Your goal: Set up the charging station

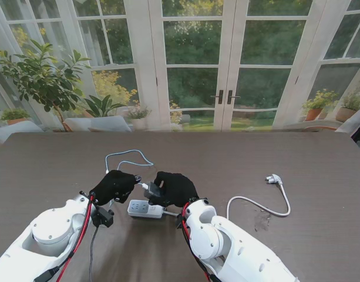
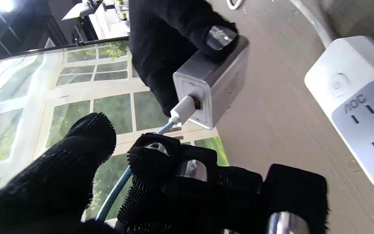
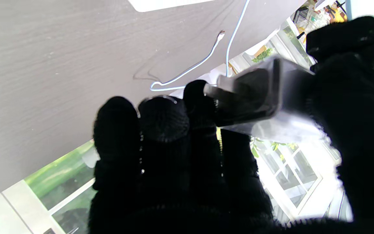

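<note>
Right hand (image 1: 175, 188) clamps charger brick (image 2: 211, 84) above power strip (image 1: 145, 208), left hand (image 1: 114, 185) plugging blue cable (image 2: 115, 188) into it; next, likely: align prongs with strip socket.

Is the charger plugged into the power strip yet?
No: the right hand holds the charger clear of the power strip, whose sockets sit bare.

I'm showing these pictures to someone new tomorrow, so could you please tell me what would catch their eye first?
The two black-gloved hands meeting at the table's middle: the right hand grips a grey charger, and the left hand pinches the blue cable being plugged into it. Just nearer to me lies the white power strip, its cord trailing right to a loose plug.
</note>
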